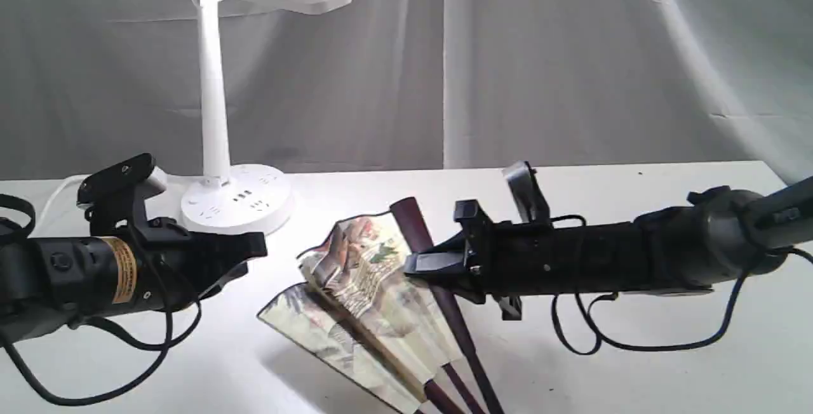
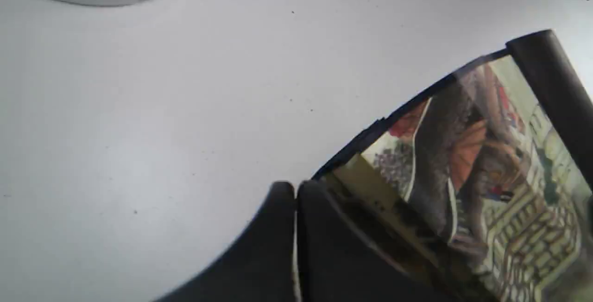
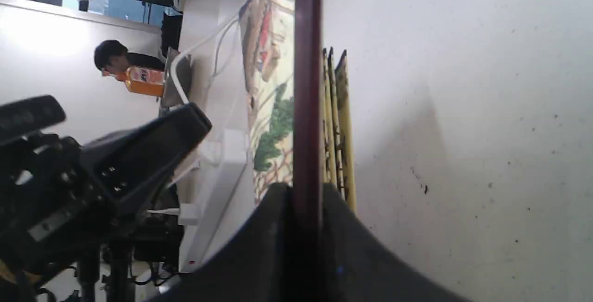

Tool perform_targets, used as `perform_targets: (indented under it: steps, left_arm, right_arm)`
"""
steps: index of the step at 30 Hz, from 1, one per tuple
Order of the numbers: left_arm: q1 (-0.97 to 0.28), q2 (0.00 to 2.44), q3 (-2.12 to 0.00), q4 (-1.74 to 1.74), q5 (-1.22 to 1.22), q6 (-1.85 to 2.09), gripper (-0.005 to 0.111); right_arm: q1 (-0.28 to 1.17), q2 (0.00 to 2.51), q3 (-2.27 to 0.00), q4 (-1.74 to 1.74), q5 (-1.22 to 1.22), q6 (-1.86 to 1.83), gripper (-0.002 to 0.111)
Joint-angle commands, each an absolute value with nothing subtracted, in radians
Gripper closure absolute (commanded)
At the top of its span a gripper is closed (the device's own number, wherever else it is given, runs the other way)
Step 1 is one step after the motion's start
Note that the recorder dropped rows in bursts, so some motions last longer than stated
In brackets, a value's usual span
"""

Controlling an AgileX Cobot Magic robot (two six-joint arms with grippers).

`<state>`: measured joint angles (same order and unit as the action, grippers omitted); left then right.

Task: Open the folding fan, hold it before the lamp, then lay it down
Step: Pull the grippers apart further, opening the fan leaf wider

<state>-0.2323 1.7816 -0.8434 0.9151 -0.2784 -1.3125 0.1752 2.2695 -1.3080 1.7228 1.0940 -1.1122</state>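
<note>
My right jaws are clamped on the folding fan (image 1: 368, 274) by its maroon guard (image 3: 305, 84), lower middle of frame; left jaws pressed together near its leaf.

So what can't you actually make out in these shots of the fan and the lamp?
- Pivot of the folding fan: cut off by the exterior view's bottom edge.
- Fan leaf under the right claw: hidden by that arm, exterior view.
- The lamp: only a blurred sliver of its base at the left wrist view's edge.
- The left claw: close-up blur; whether it touches the fan is unclear.
</note>
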Motion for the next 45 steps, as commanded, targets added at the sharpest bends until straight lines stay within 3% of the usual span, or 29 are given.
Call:
perform_targets:
  steps: [1,6,14,18,24,27,37,45]
  left_arm:
    - [-0.23,1.772,-0.838,1.008,-0.365,-1.438,0.107]
    - [-0.23,1.772,-0.838,1.196,-0.537,-1.6,0.107]
    - [-0.23,1.772,-0.838,1.202,-0.44,-1.6,0.101]
    - [-0.23,1.772,-0.838,1.202,-0.443,-1.6,0.085]
    - [-0.232,1.772,-0.838,1.241,-0.451,-1.607,0.046]
    - [-0.232,1.777,-0.838,1.254,-0.489,-1.665,0.036]
    - [-0.229,1.94,-0.843,1.056,-0.606,-1.654,0.033]
    - [-0.218,2.097,-0.843,0.904,-1.04,-1.452,0.034]
  right_arm:
    - [0.133,2.26,-1.317,1.744,1.197,-1.09,0.108]
    - [0.102,2.26,-1.317,1.744,1.184,-1.09,0.108]
    - [0.073,2.258,-1.329,1.744,1.221,-1.09,0.108]
    - [0.067,2.258,-1.34,1.744,1.221,-1.09,0.108]
    - [0.067,2.258,-1.352,1.744,1.221,-1.09,0.108]
    - [0.067,2.258,-1.352,1.744,1.221,-1.085,0.108]
    - [0.067,2.258,-1.352,1.744,1.221,-1.072,0.108]
    - [0.07,2.258,-1.352,1.744,1.221,-1.071,0.108]
